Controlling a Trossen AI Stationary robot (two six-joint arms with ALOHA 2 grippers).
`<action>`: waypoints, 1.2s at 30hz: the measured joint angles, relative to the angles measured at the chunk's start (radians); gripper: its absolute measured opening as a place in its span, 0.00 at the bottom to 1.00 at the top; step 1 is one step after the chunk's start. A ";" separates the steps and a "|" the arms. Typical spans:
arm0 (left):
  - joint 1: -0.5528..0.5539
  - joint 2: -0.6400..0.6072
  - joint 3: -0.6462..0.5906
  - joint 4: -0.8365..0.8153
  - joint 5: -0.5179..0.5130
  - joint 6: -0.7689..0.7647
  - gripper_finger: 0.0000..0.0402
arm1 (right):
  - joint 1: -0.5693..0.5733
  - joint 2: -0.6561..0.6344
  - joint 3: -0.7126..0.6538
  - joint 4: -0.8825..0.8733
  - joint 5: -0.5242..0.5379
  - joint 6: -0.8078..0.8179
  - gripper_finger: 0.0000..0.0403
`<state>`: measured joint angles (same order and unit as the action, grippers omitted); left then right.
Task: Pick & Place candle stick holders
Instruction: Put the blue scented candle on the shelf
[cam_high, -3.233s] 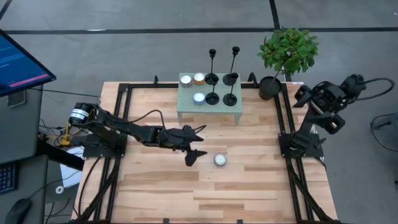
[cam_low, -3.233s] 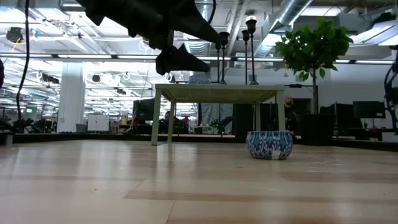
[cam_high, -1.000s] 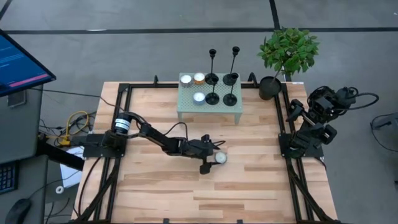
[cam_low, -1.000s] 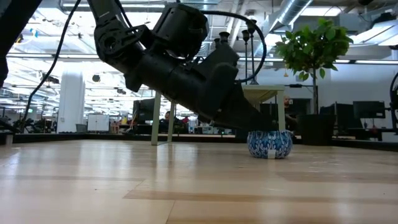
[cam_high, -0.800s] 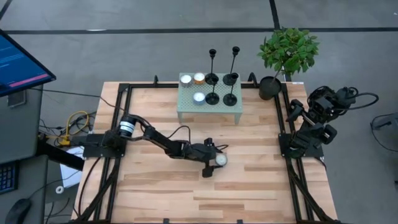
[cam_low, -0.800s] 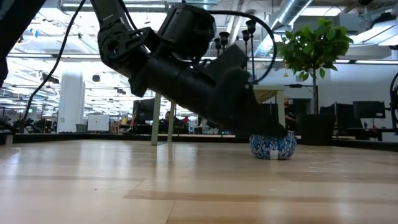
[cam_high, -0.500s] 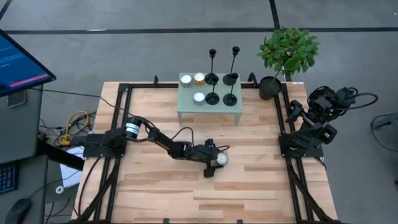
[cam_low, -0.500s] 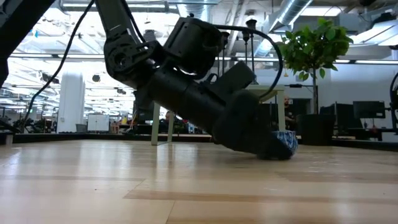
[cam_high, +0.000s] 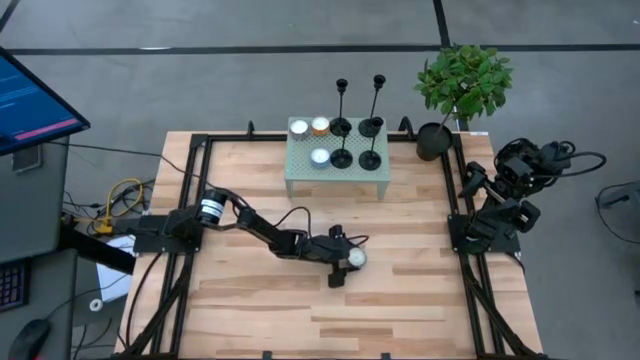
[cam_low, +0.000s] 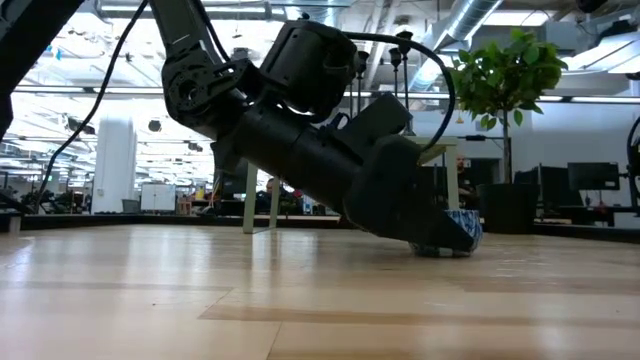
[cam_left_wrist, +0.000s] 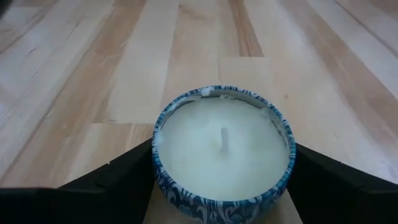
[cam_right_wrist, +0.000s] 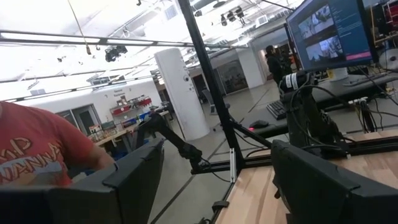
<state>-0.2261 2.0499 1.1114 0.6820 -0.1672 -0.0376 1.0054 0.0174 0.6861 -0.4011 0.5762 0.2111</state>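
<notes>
The candle stick holders (cam_high: 355, 140), black with thin stems, stand on their disc bases on a small green table (cam_high: 300, 170) at the far middle. My left gripper (cam_high: 350, 258) reaches low across the wood table and is shut on a blue-patterned candle tin (cam_left_wrist: 222, 155) filled with white wax. This tin also shows in the low view (cam_low: 455, 232), behind the gripper's dark body. My right gripper (cam_right_wrist: 217, 180) is raised at the table's right edge, open, with nothing between its fingers. My left gripper has the candle tin between its two fingers, one finger (cam_left_wrist: 134, 168) and the other (cam_left_wrist: 314, 171) against opposite sides of the round wall (cam_left_wrist: 158, 165). The fingers come nearly level from the table's left. The tin is at table height and looks slightly tipped in the low view.
Three small candles (cam_high: 310, 135) share the green table with the holders. A potted plant (cam_high: 455, 90) stands at the far right corner. Black frame rails (cam_high: 190, 200) run along the table's left and right sides. Bare wood lies near the front edge.
My left gripper has sunk and gone toward the table's right edge until its fingers stand on both sides of the candle tin. The tin has been nudged a little toward the right edge and now looks slightly tipped.
</notes>
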 joint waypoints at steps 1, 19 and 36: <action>-0.003 0.000 0.000 0.001 -0.011 -0.018 0.77 | 0.000 0.000 0.000 0.000 0.000 0.000 0.71; -0.024 -0.360 -0.002 -0.232 -0.382 -0.019 0.78 | 0.000 0.000 0.001 0.000 0.026 0.000 0.71; 0.044 -0.759 -0.046 -0.665 -0.902 -0.029 0.80 | 0.000 0.000 0.001 0.000 0.026 -0.008 0.71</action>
<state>-0.1825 1.2907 1.0650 0.0175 -1.0696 -0.0670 1.0054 0.0174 0.6868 -0.4011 0.6025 0.2031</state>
